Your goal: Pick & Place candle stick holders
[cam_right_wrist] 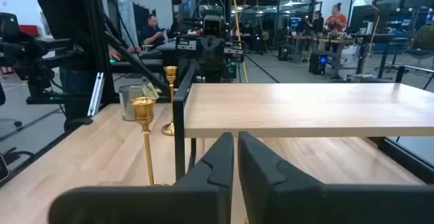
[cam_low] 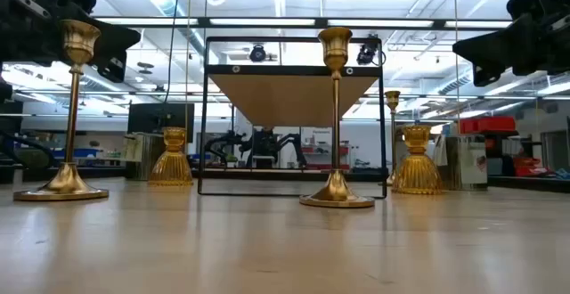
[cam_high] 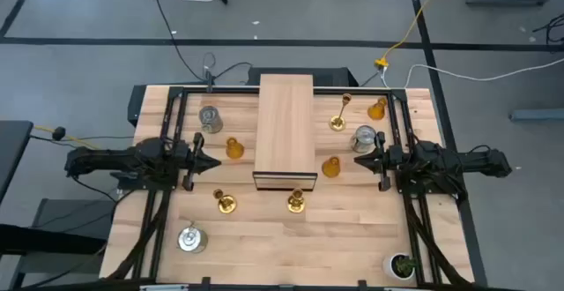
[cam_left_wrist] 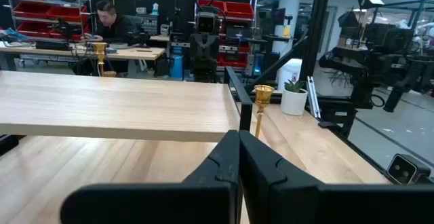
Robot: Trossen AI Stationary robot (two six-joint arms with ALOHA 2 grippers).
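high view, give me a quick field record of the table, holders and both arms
table: light wood top
centre: raised wooden shelf on a black frame
gold candlesticks: three
silver cans: three
amber holders: three
plant: near right corner
left gripper: left of shelf, fingers shut, empty
right gripper: right of shelf, fingers shut, empty

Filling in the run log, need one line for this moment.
left claw: shut, empty | right claw: shut, empty | shelf: bare | candle holders: all on table
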